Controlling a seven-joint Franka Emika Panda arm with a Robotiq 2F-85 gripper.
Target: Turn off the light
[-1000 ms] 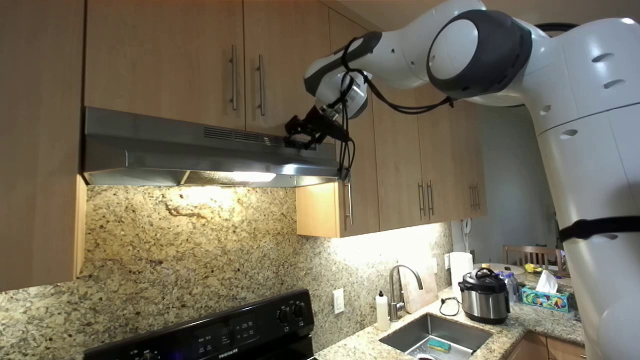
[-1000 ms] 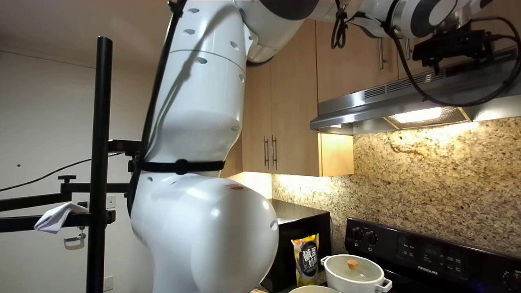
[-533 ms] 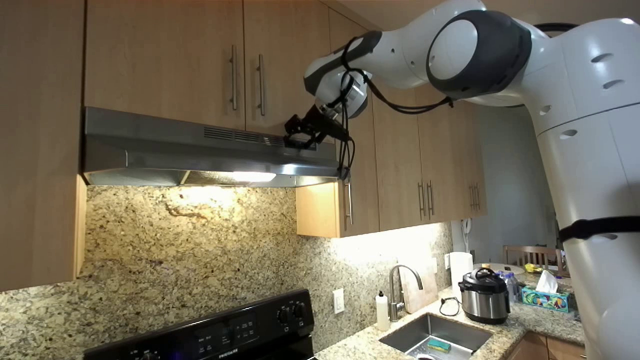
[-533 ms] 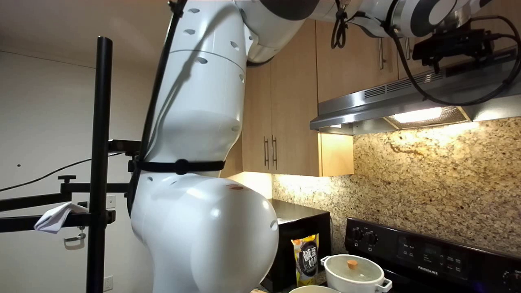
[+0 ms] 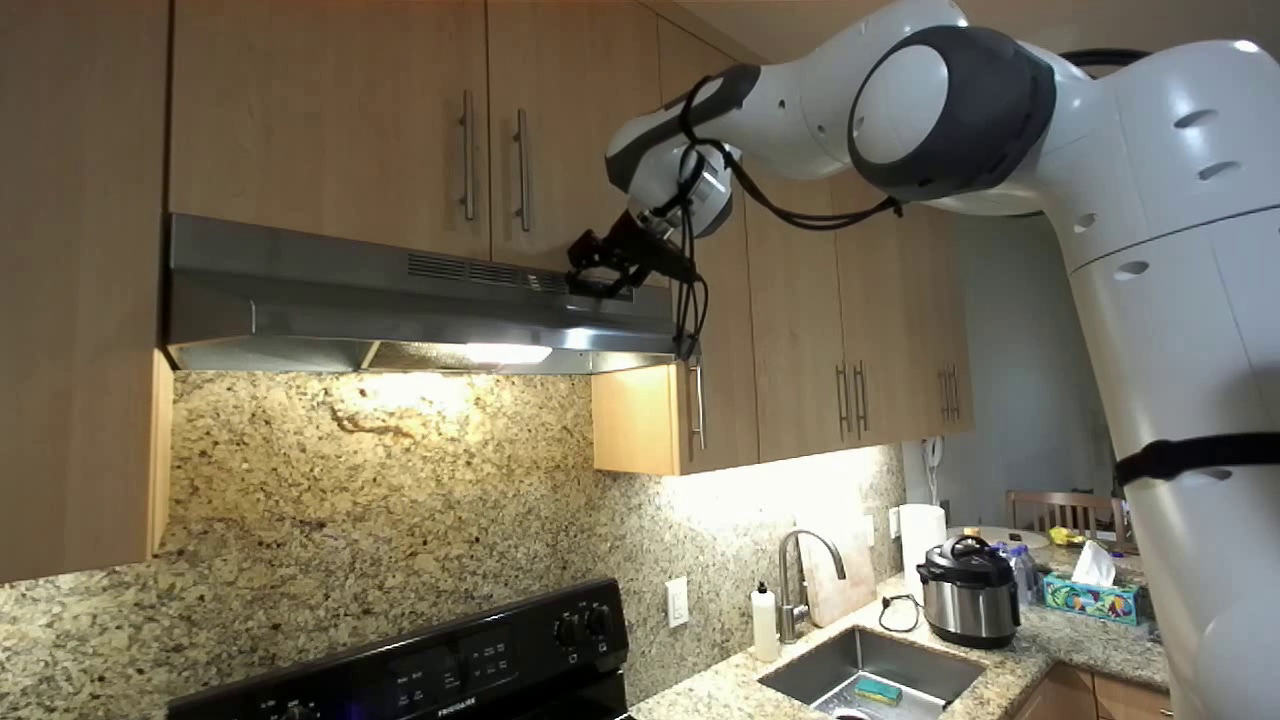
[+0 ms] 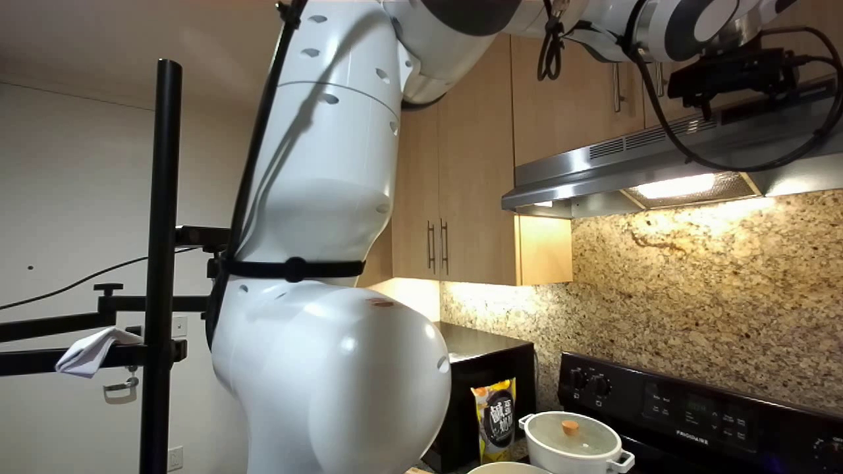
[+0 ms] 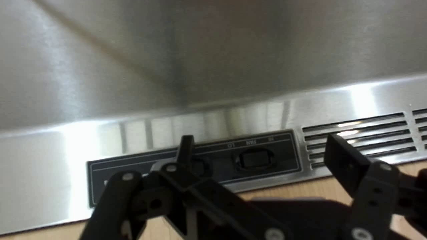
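Fingers (image 7: 185, 147) spread wide, holding nothing, we have one before the half-hidden panel switch (image 7: 201, 166), presumably to press off the lit range-hood lamp (image 6: 678, 186) below them.

Pale wood cabinets (image 5: 330, 120) with slim metal bar handles (image 5: 468, 155) hung above a speckled granite backsplash (image 5: 300, 500), and a matching counter (image 5: 1080, 640) ran below it with a steel sink (image 5: 922, 665) set into the top. A bright glow (image 5: 745, 505) washed the backsplash beneath the cabinets behind the sink, while farther back a wooden chair (image 5: 1068, 499) stood before a dim grey wall (image 5: 1030, 340). In an exterior view, a plain off-white wall (image 6: 79, 184) rose to a shadowed, slightly tan ceiling (image 6: 85, 46).
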